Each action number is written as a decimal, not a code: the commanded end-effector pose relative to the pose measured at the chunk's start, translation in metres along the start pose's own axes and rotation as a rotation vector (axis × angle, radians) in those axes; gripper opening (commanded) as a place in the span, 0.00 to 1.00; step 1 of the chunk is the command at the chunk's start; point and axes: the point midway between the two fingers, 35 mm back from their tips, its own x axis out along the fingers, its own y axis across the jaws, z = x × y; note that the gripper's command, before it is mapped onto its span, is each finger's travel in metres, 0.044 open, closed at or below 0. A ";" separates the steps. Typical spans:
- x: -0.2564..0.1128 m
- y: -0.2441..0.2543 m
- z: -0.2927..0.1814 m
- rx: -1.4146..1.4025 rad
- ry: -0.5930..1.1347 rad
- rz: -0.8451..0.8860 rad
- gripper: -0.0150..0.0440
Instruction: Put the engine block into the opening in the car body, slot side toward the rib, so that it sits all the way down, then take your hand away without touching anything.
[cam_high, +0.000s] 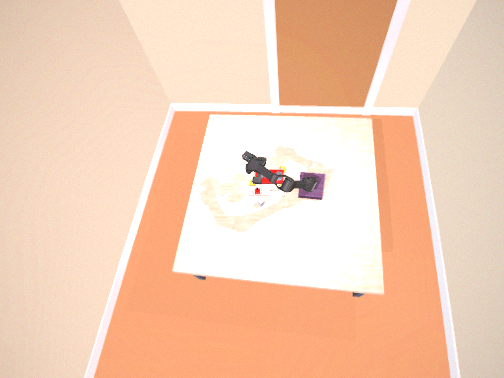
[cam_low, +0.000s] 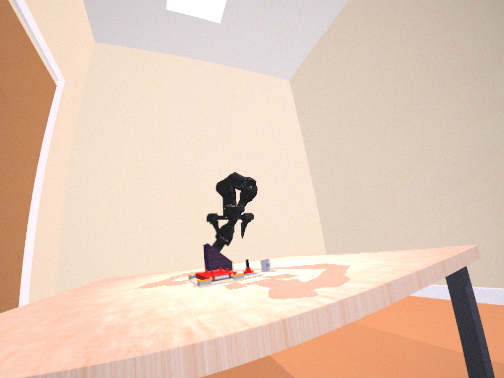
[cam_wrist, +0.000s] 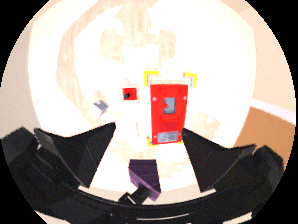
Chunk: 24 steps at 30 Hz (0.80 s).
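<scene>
The red car body (cam_high: 266, 180) (cam_low: 215, 274) (cam_wrist: 157, 117) lies on the table with yellow-cornered pieces around it. In the wrist view a greyish rectangular opening (cam_wrist: 170, 105) shows toward its far end, and a grey panel (cam_wrist: 167, 137) at its near end. A small grey block (cam_high: 260, 203) (cam_low: 265, 265) (cam_wrist: 99, 108), apparently the engine block, stands on the table apart from the car; its slot side cannot be told. My gripper (cam_low: 230, 233) (cam_wrist: 149, 128) is open and empty, high above the table and touching nothing. The arm partly covers the car in the overhead view.
A small red piece with a black stick (cam_high: 257, 191) (cam_low: 248, 270) (cam_wrist: 132, 91) stands between the grey block and the car. The purple arm stand (cam_high: 320, 192) (cam_low: 215, 259) (cam_wrist: 142, 172) is close beyond the car's near end. The table (cam_high: 300, 250) (cam_low: 300, 320) extends around them.
</scene>
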 end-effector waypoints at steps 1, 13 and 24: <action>0.000 0.010 0.000 -0.150 -0.003 0.006 1.00; 0.001 0.031 0.000 -0.563 -0.007 0.010 1.00; 0.002 0.051 -0.001 -0.941 -0.012 0.015 1.00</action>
